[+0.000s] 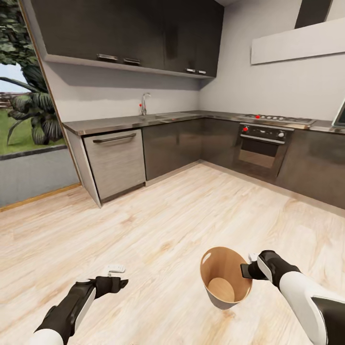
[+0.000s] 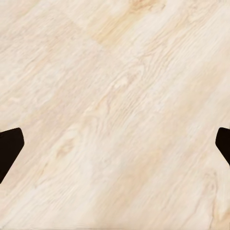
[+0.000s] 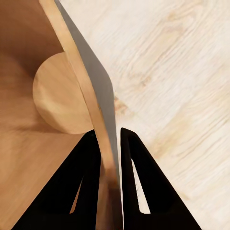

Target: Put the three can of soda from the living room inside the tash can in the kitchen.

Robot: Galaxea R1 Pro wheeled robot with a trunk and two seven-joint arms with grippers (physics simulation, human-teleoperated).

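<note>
Right gripper [image 3: 109, 143] pinched the tash can [image 1: 225, 278] rim over kitchen floor [image 1: 167, 220]; left gripper [image 1: 115, 270] spread, empty. We saw the bin held nothing; cans left to do.

Home kitchen: dark cabinets [image 1: 172, 146], steel counter [image 1: 120, 123], tap [image 1: 143, 103], oven [image 1: 261, 151], hob [image 1: 275, 119], dishwasher [image 1: 115, 163].

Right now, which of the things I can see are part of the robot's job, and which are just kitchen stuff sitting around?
Part of the job:
- tash can, empty inside, its rim pinched by the right gripper
- left gripper, open and holding nothing, over the wood floor

Just there:
- dishwasher
- sink tap
- oven
- hob
- upper cabinets
</note>
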